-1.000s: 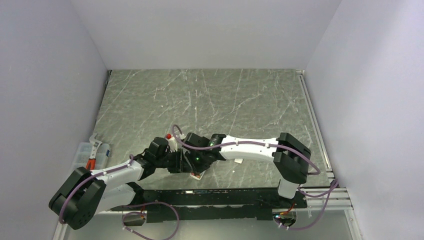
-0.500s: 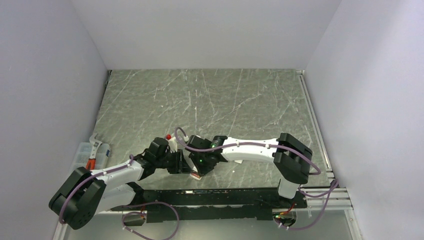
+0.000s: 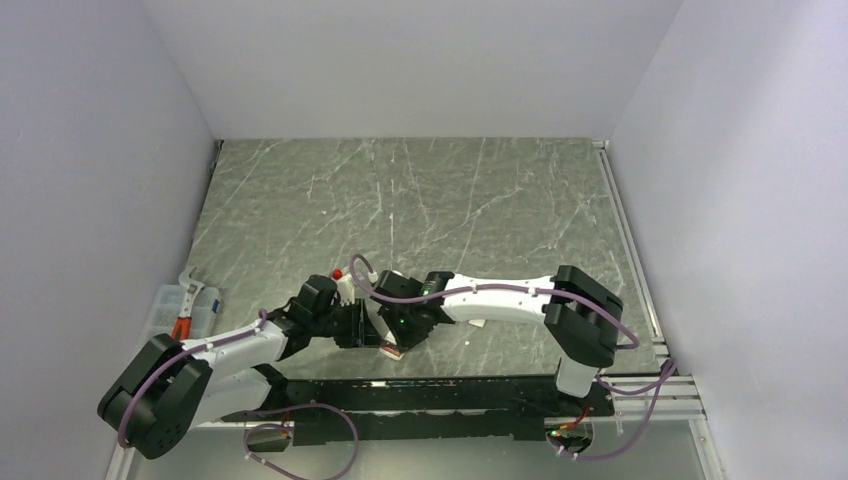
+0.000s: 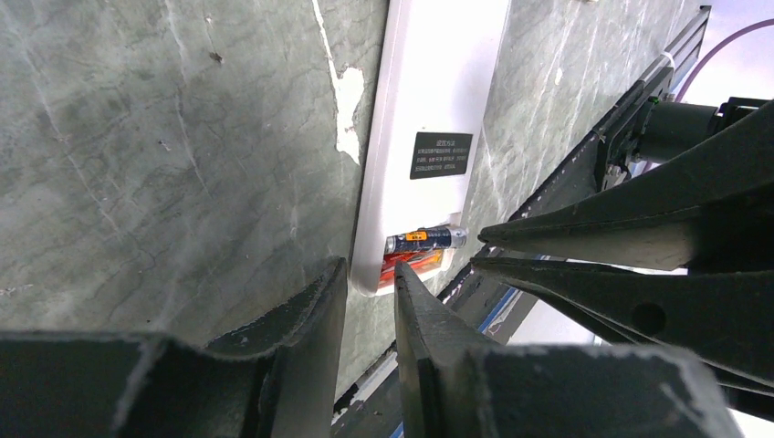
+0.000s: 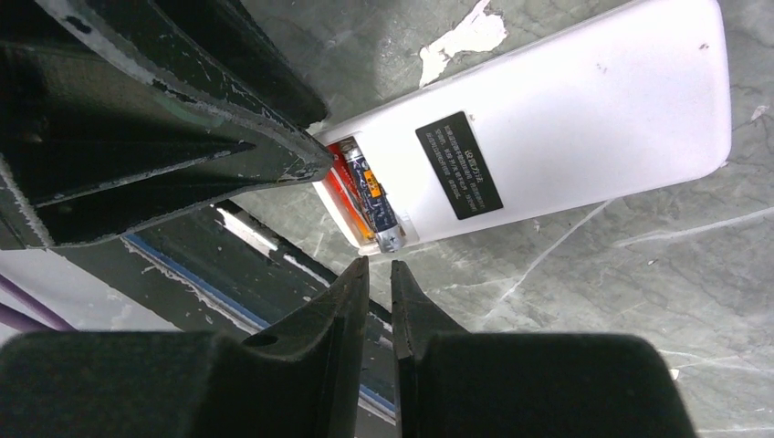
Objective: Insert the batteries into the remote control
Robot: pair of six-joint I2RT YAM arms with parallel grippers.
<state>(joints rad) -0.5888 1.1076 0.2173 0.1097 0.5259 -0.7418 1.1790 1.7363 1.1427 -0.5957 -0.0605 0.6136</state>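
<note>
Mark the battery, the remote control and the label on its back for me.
battery (image 5: 374, 199), right wrist view, middle of its dark barrel in the open bay.
remote control (image 5: 584, 119), right wrist view, bare white back.
label (image 4: 441, 155), left wrist view, centre of the dark rectangle.

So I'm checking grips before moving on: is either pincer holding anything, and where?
Nothing is held. Both the left pincer and right pincer show bare gaps, beside the remote control with a battery seated.
</note>
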